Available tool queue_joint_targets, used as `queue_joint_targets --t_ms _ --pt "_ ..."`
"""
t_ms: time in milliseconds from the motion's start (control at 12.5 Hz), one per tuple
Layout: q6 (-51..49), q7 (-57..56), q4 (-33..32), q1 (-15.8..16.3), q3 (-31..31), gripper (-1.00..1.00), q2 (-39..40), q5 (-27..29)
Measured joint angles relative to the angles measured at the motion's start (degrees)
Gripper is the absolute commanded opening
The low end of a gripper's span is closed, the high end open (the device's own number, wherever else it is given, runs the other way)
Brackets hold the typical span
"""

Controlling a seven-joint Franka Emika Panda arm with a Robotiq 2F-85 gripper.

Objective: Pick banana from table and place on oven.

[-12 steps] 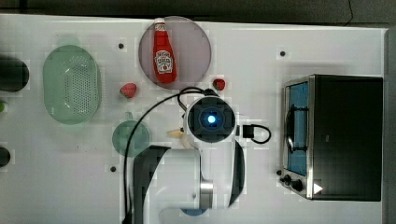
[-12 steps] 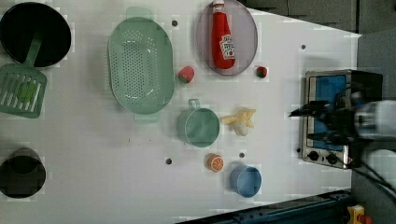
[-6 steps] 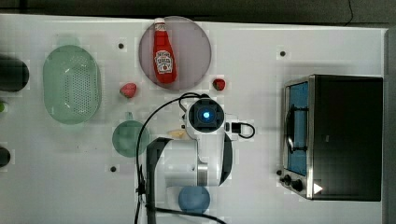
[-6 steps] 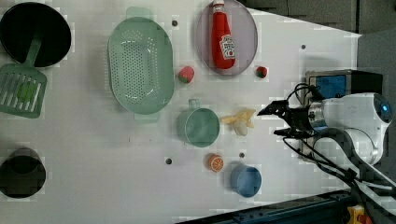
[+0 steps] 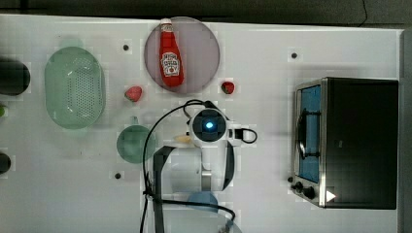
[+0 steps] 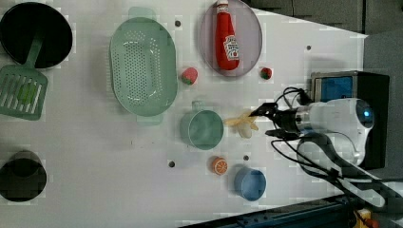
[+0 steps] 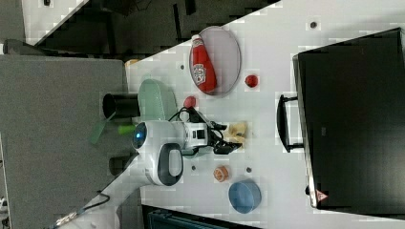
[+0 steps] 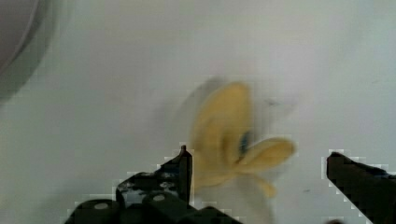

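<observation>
While the small pale yellow curved banana (image 8: 233, 135) lies on the flat white tabletop (image 5: 272, 43), no part of the pick is complete: grasp, lift, carry and release onto the boxy black-topped toaster oven with the blue-tinted glass door (image 5: 359, 141) are all outstanding. In the left view the banana (image 6: 242, 122) rests just beside the green handled cup (image 6: 202, 129), between that cup and the black two-finger gripper (image 6: 267, 121). The oven stands well apart, at the top view's right.

Arm pose: the white forearm reaches across the table, with the wrist set low near the fruit. In the wrist view the fingers (image 8: 177, 175) stand spread wide, one on either side of the banana, and hold nothing. Contact with the fruit cannot be confirmed. Judged from this, the lowering of the open fingers around the banana comes next.
</observation>
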Motion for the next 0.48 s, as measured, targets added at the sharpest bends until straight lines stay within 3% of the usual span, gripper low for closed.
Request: queue_joint_targets --t_ms 160,480 --pt "2.5 0.0 -0.1 1.0 0.6 1.0 3.2 0.3" --pt "3.7 -0.1 -1.5 2.4 1.2 -0.05 5.1 0.3"
